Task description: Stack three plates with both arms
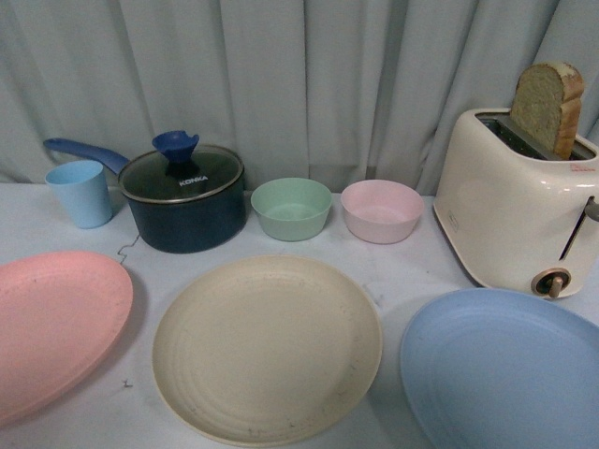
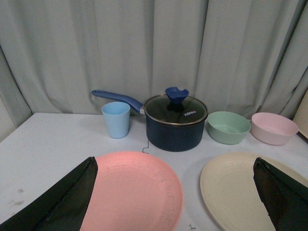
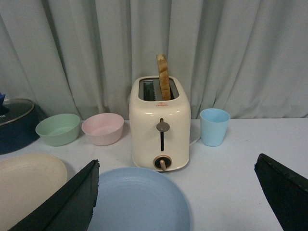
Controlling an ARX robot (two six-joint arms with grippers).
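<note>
Laid flat in a row along the near edge of the table (image 1: 402, 271), left to right: a pink plate (image 1: 56, 327), a cream plate (image 1: 267, 346) and a blue plate (image 1: 505, 369), each apart from its neighbour, none yet stacked. From the left wrist, with the left gripper (image 2: 174, 163) spread wide and holding nothing: the pink plate just ahead in the gap between the fingers (image 2: 57, 202), the cream plate partly behind the far-side finger. From the right wrist, with the right gripper (image 3: 177, 161) likewise wide apart and empty: the blue plate ahead in the gap, the cream plate off to the left. Neither gripper in the front view. Nearest the pink plate, by this reading, the left gripper; nearest the blue plate, the right gripper; midway between both, the cream plate, a likely base for the stack. No long axis to line up on round plates, only a near rim to reach. Farther back: a lidded pot (image 1: 185, 201), a blue cup (image 1: 80, 194), a green bowl (image 1: 291, 209), a pink bowl (image 1: 381, 210) and a toaster (image 1: 510, 220) with a slice of bread (image 1: 547, 105).
</note>
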